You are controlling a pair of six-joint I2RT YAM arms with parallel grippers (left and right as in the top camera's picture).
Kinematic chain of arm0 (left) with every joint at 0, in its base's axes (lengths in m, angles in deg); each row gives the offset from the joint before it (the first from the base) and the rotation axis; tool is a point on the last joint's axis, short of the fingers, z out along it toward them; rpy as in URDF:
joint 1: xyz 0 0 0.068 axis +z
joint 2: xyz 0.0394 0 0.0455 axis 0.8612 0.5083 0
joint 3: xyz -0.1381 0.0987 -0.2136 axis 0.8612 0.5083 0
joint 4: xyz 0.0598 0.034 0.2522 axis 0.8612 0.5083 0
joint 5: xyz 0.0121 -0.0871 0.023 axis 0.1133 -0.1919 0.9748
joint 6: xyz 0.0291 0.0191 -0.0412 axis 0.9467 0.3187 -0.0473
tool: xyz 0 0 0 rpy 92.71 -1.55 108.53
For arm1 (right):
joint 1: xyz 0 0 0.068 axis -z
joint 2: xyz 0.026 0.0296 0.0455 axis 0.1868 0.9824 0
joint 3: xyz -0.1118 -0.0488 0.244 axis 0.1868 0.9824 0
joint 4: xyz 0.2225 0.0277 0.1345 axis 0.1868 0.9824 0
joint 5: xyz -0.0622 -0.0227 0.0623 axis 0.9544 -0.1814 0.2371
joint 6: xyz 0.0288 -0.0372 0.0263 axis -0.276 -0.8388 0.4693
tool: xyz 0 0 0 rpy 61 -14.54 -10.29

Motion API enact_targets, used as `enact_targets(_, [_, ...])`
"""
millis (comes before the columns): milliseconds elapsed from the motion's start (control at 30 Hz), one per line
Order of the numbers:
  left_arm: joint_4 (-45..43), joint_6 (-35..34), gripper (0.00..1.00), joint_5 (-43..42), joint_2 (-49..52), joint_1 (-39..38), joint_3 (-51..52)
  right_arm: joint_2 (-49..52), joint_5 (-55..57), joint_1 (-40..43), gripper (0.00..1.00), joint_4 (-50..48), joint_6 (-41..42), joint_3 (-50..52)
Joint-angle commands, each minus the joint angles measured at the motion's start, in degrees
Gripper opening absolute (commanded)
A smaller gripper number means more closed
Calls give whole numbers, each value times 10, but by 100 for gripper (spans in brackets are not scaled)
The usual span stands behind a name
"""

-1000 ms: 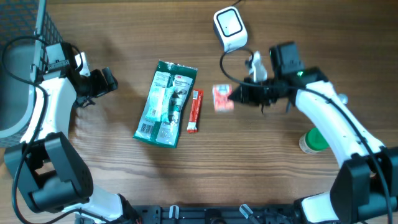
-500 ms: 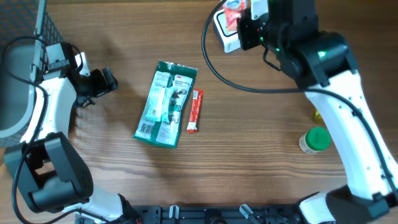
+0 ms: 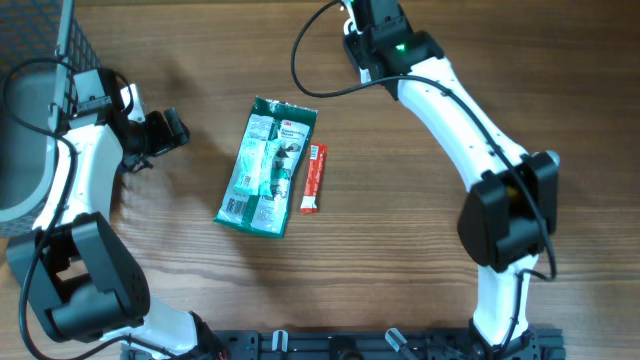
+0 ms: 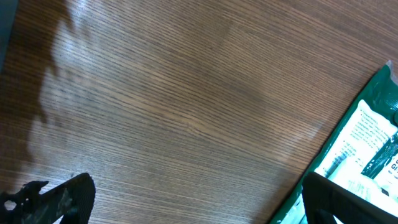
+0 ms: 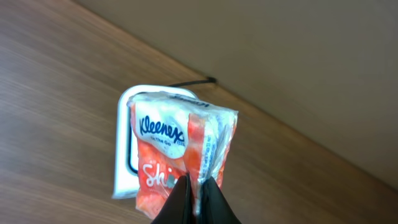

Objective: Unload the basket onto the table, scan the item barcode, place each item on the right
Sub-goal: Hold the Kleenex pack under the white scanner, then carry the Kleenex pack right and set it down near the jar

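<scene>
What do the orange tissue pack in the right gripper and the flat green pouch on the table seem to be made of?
Orange Kleenex tissue pack: thin plastic film, it seems, with a slight gloss; it wrinkles and folds where the right gripper pinches it. Flat green pouch: probably plastic or foil laminate; its printed face is creased and shows pale glints, though the exact film cannot be told.

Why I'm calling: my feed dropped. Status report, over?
Right gripper shut on Kleenex pack, held before scanner. Left gripper open, idle near green pouch. Nothing in the way.
</scene>
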Motion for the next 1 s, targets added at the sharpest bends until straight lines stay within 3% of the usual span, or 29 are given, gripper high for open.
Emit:
enact_targets(0, [0, 5, 100, -5, 4, 5, 4, 40, 54, -1, 4, -28, -49, -5])
enact_targets(267, [0, 5, 100, -5, 4, 5, 4, 87, 101, 0, 4, -55, -55, -5])
enact_targets(533, [0, 5, 100, -5, 4, 5, 4, 73, 149, -1, 4, -44, -42, -5])
enact_targets(767, [0, 5, 100, -5, 4, 5, 4, -88, 99, -2, 4, 99, 55, -5])
enact_targets(867, [0, 5, 100, -5, 4, 5, 4, -165, 39, -1, 4, 189, 122, -5])
enact_targets(967, [0, 5, 100, -5, 4, 5, 4, -244, -47, 11, 4, 339, 206, -5])
